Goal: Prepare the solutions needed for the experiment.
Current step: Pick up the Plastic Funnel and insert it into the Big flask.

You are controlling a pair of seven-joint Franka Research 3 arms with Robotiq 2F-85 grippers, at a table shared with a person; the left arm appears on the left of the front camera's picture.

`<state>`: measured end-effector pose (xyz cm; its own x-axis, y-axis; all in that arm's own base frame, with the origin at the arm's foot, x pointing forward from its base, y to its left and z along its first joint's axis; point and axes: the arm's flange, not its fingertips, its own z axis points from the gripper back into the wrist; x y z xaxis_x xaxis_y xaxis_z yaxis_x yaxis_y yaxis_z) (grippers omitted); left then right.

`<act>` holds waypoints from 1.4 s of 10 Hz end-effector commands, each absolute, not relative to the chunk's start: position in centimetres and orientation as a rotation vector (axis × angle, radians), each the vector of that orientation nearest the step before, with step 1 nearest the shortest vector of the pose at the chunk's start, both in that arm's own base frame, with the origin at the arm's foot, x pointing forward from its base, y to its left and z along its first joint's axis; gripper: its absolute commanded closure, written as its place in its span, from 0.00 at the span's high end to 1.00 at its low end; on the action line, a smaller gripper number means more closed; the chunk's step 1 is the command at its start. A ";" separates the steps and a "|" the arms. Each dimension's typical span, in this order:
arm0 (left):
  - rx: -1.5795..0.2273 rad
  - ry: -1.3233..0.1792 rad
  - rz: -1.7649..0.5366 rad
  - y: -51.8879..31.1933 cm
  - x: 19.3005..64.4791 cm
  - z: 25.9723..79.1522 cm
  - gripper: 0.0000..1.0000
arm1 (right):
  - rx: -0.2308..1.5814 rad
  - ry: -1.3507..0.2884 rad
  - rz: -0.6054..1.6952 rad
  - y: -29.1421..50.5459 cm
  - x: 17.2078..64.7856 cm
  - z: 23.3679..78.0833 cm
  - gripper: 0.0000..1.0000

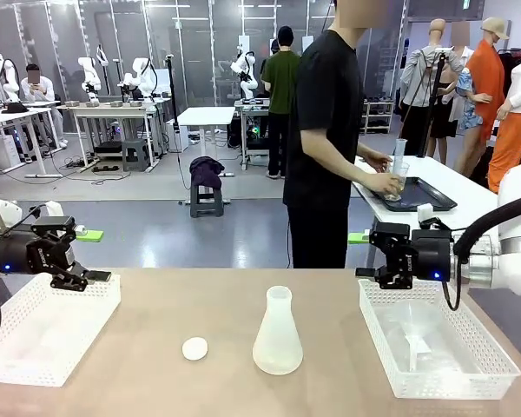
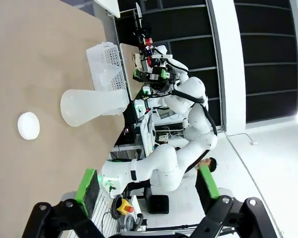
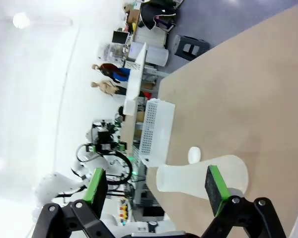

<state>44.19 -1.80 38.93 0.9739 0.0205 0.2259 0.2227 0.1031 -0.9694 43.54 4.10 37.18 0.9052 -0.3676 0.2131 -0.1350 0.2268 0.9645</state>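
Observation:
A frosted conical flask (image 1: 277,334) stands upright mid-table with no liquid showing in it; the solutions are out of view. A small white round cap (image 1: 194,348) lies just left of it. My left gripper (image 1: 91,276) hovers open over the left basket's near corner, holding nothing. My right gripper (image 1: 370,273) hangs open over the right basket's near corner, also holding nothing. In the left wrist view the open gripper (image 2: 149,196) looks across at the flask (image 2: 92,105) and cap (image 2: 28,125). The right wrist view has its open gripper (image 3: 155,191) facing the flask (image 3: 188,179) and cap (image 3: 194,154).
A white mesh basket (image 1: 43,347) sits at the table's left. Another basket (image 1: 456,382) at the right holds clear plastic items. Beyond the table a person (image 1: 326,130) faces a side table, their hands (image 1: 384,181) holding clear labware over a black tray (image 1: 421,195).

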 end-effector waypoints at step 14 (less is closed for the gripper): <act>-1.501 -0.275 -0.205 -2.1 44.5 38.2 1.00 | 1.081 -0.355 0.160 2.4 46.0 40.4 1.00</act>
<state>44.59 -2.08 37.99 0.9520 0.0432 0.3031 0.3006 0.0549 -0.9522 44.31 5.32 37.23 0.9501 -0.1379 0.2799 -0.2124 0.3712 0.9039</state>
